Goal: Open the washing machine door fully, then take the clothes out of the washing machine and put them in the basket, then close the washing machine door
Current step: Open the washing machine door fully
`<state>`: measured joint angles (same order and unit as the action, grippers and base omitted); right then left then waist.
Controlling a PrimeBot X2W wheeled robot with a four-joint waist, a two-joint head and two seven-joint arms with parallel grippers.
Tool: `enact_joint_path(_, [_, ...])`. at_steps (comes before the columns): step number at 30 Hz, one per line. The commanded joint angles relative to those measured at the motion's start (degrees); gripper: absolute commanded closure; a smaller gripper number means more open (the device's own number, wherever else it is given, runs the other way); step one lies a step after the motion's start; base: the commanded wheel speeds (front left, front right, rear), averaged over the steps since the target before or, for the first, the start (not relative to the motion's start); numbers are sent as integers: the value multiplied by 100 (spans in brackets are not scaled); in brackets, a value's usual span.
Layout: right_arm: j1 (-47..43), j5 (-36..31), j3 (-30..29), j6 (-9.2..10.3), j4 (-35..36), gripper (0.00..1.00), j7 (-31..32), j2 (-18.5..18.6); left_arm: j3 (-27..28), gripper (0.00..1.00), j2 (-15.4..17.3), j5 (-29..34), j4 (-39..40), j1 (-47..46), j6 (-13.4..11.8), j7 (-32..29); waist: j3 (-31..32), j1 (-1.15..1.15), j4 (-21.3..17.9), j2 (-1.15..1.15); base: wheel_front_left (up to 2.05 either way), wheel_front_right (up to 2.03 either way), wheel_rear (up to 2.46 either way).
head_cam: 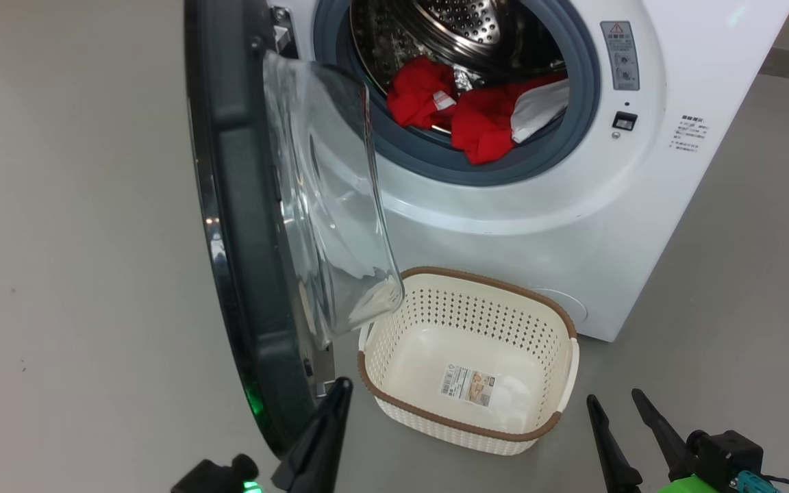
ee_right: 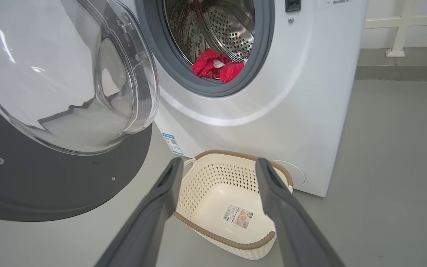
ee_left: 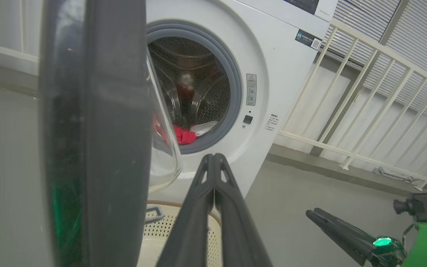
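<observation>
The washing machine (head_cam: 559, 226) stands ahead with the washing machine door (head_cam: 244, 239) swung out, edge-on to me, its glass bowl (head_cam: 333, 205) facing right. Red clothes (head_cam: 483, 127) and a white piece (head_cam: 538, 109) lie at the drum's front lip, also seen as clothes (ee_right: 217, 66). The basket (head_cam: 463, 277) sits on the floor in front of the machine, with nothing but its label sticker inside. My left gripper (head_cam: 343, 385) is shut on nothing, close beside the door's lower inner edge; I cannot tell if it touches. My right gripper (ee_right: 219, 163) is open, low and right of the basket.
Grey floor (head_cam: 79, 274) spreads left of the door and right of the machine. A white railing (ee_left: 365, 111) runs behind the machine on its right side. The door's glass bowl overhangs the basket's (ee_right: 235, 243) left end.
</observation>
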<state>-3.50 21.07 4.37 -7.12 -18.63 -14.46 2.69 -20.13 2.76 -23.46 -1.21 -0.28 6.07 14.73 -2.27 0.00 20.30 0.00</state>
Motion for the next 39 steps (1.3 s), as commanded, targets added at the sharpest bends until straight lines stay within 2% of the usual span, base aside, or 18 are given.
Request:
enact_joint_path(1, [221, -61, 134, -36, 152, 0, -53, 29, 219, 100, 11, -118, 40, -143, -11, 27, -27, 0, -12, 0, 0, 0, 0])
enact_joint_path(8, [259, -77, 126, -36, 167, 0, -53, 25, 482, 100, 11, -281, -446, -321, 2, 27, -96, 0, -41, 0, 0, 0, 0])
enact_joint_path(20, [266, -92, 114, -36, 215, 0, -53, 22, 953, 100, 11, -281, -582, -326, -56, 27, -121, 0, 22, 0, 0, 0, 0])
enact_joint_path(39, [379, -87, 155, -36, 212, 0, -53, 20, 2787, 100, 48, 142, -923, -571, 79, 27, -343, 0, 65, 0, 0, 0, 0])
